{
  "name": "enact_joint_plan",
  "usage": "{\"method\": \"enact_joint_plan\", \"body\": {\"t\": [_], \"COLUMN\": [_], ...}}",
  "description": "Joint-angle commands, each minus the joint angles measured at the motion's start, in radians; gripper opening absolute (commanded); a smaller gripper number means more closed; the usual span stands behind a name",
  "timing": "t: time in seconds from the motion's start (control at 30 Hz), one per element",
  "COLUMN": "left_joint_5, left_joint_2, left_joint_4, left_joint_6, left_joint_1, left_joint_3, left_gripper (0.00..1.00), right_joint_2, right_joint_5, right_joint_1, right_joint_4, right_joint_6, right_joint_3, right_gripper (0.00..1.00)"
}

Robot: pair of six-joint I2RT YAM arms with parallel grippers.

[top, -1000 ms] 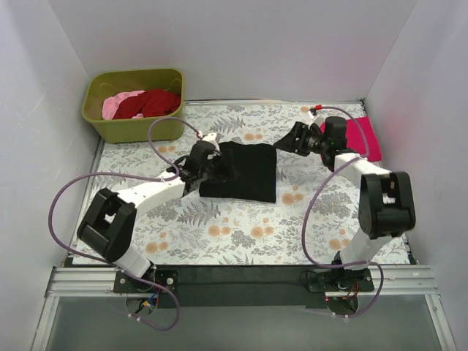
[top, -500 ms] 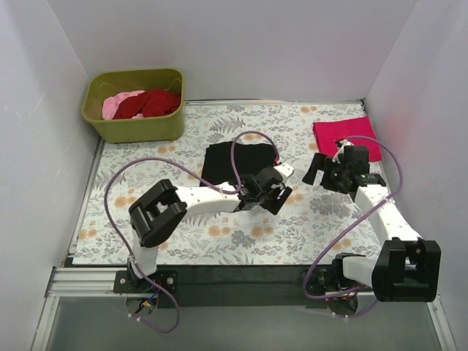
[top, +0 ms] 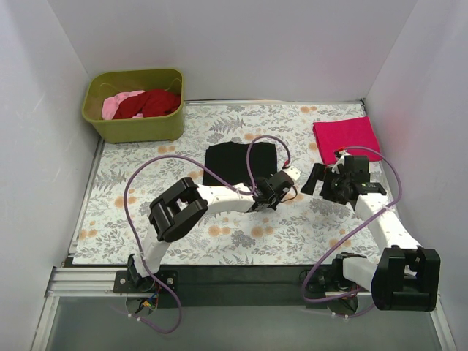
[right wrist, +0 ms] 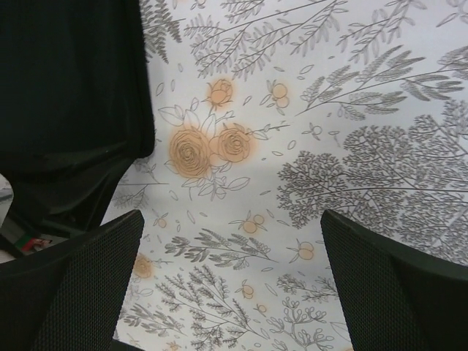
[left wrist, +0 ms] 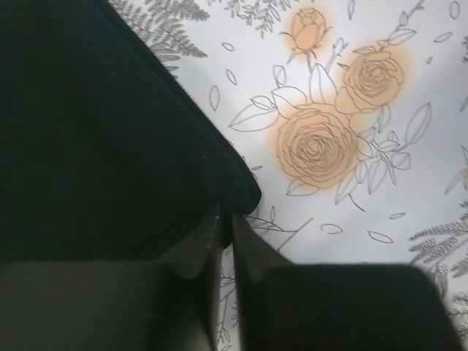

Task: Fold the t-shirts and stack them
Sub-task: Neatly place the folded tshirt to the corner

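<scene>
A folded black t-shirt (top: 238, 162) lies mid-table. My left gripper (top: 276, 189) sits at its near right corner. In the left wrist view the jaws (left wrist: 227, 219) are pressed together on the corner of the black t-shirt (left wrist: 95, 131). To the right my right gripper (top: 316, 179) hovers over the cloth, open and empty (right wrist: 230, 292); the black t-shirt (right wrist: 73, 73) fills the upper left of its wrist view. A magenta-pink t-shirt (top: 346, 137) lies folded at the back right. The dark red t-shirt (top: 152, 102) and the pale pink t-shirt (top: 117, 104) are bunched in the tub.
An olive-green tub (top: 139, 128) stands at the back left corner. The floral table cloth (top: 241, 227) covers the table, with white walls on three sides. The left arm's purple cable (top: 252, 150) loops over the black t-shirt.
The black t-shirt is now folded smaller. My left gripper swung across to its near right corner and shut there. My right arm left the back and its gripper opened wide.
</scene>
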Motion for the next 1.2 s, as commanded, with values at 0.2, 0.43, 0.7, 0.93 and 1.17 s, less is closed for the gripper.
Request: {"method": "enact_joint_plan", "body": {"t": [0.2,0.43,0.7,0.93,1.17], "left_joint_5": [0.014,0.064,0.070,0.100,0.157], "left_joint_2": [-0.090,-0.196,-0.247,-0.243,-0.232], "left_joint_4": [-0.040,-0.032,-0.021,-0.010,0.017], "left_joint_6": [-0.058,-0.117,-0.152,-0.164,-0.216], "left_joint_1": [0.011,0.026,0.036,0.036,0.036], "left_joint_3": [-0.041,-0.068,-0.081,-0.077,-0.065], "left_gripper": [0.00,0.00,0.00,0.00,0.00], "right_joint_2": [0.077,0.274,0.550,0.727,0.805], "right_joint_5": [-0.292,-0.452,-0.516,-0.504,-0.498], "right_joint_1": [-0.002,-0.002,0.059,0.154,0.200], "right_joint_4": [0.268,0.633,0.851,0.917,0.909], "right_joint_6": [0.148,0.366,0.517,0.573,0.522], "right_joint_3": [-0.068,-0.114,-0.056,0.048,0.161], "right_gripper": [0.95,0.93,0.93,0.88,0.61]}}
